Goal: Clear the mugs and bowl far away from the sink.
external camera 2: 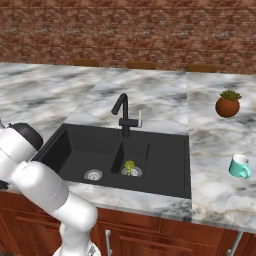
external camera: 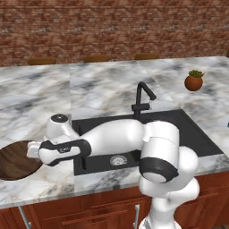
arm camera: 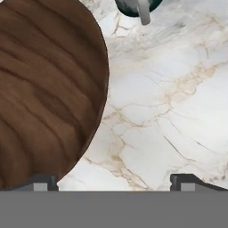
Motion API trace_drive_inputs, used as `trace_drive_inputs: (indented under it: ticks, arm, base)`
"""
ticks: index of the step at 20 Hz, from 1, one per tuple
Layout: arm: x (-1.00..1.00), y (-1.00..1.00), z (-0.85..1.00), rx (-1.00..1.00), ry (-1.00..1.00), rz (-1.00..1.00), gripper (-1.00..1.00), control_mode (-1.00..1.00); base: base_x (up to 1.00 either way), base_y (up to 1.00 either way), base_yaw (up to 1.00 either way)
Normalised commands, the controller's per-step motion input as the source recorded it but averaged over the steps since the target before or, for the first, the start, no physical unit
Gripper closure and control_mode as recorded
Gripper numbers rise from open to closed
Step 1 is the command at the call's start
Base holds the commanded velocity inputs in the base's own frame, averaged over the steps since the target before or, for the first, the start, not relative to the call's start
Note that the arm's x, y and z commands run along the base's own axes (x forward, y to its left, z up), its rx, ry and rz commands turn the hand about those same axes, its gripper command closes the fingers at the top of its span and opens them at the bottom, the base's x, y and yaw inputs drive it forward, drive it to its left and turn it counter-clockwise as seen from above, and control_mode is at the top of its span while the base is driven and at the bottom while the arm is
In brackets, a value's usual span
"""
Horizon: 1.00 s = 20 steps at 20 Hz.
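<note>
I had the gripper [arm camera: 114, 181] spread wide with nothing between its 2 fingertips, hanging over the marble counter [arm camera: 169, 111] left of the sink [external camera: 179, 129]. In the hand view the wooden bowl [arm camera: 44, 89] lay flat on the counter, its rim passing just beside 1 fingertip, and a teal mug [arm camera: 136, 6] sat near the bowl's edge, cut off by the frame. In the left base view I saw the bowl [external camera: 15, 161] at the counter's front edge, just beside the hand. Another mug [external camera 2: 240, 166] stood right of the sink, well apart from the bowl, with a potted plant [external camera 2: 228, 104] behind it.
</note>
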Motion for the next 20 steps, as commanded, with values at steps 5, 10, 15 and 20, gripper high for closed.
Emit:
trace_drive_inputs:
  ticks: [5,10,15,20]
  arm:
    - [0.09,0.16,-0.1,0.0,0.0,0.0,-1.0,-1.0]
    - [0.12,0.21,-0.14,0.0,0.0,0.0,-1.0,-1.0]
    - [0.16,0.23,-0.17,0.0,0.0,0.0,-1.0,-1.0]
    - [0.19,0.23,-0.14,0.0,0.0,0.0,-1.0,-1.0]
  base:
    - [0.0,0.0,0.0]
    - [0.0,0.0,0.0]
    - [0.0,0.0,0.0]
    - [0.0,0.0,0.0]
